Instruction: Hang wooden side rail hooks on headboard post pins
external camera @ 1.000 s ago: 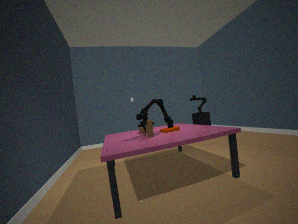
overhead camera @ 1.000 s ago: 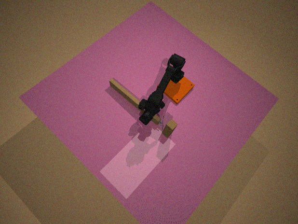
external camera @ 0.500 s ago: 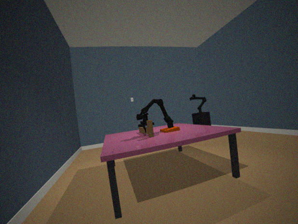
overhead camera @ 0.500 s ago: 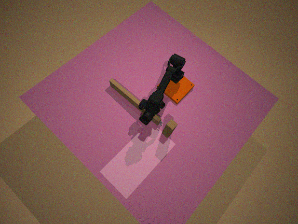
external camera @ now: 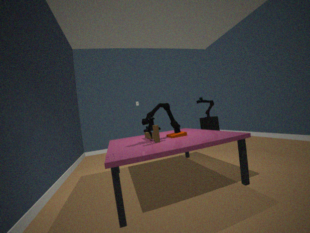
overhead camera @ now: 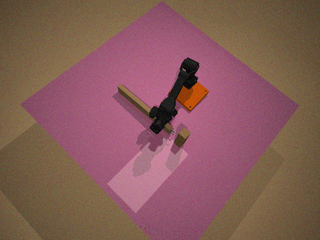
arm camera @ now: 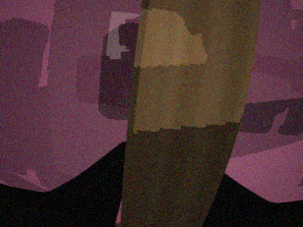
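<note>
My jaws clamp the wooden side rail [overhead camera: 134,101] near its hooked end, just short of the headboard post [overhead camera: 182,137] at four o'clock, so I should keep the steel hooks [overhead camera: 172,132] level with the slot.

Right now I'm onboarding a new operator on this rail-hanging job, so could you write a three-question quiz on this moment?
1. True or false: the gripper is shut on the wooden side rail.
2. Where do the steel hooks stand relative to the headboard post?
A. seated in its slot
B. just short of it, with a gap
C. on the far side of it
3. Fill in: the arm stands on an ______ base plate.

Key: 1 true; 2 B; 3 orange.
</note>
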Available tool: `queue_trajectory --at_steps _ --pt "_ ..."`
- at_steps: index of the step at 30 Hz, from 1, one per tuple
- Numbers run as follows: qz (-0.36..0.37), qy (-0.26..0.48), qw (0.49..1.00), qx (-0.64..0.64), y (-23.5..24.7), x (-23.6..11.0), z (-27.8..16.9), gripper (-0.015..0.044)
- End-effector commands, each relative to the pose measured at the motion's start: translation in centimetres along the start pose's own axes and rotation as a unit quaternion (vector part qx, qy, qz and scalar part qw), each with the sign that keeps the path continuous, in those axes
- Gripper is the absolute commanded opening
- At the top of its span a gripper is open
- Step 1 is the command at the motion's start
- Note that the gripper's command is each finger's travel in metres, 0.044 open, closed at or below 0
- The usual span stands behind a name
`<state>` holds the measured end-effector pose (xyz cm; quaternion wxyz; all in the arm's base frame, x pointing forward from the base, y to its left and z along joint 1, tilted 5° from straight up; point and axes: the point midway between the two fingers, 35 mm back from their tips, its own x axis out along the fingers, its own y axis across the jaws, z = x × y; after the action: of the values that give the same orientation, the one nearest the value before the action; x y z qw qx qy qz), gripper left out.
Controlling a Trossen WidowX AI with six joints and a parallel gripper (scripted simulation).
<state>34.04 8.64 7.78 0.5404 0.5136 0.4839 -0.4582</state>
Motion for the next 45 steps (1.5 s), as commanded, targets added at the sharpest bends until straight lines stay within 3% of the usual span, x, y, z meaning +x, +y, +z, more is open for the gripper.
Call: queue_trajectory --at_steps 1,45 --pt "0.002 0.001 1.0 0.001 0.18 -0.2 -0.11 0.0" --pt "0.002 0.001 1.0 0.001 0.16 -0.18 -0.53 0.0"
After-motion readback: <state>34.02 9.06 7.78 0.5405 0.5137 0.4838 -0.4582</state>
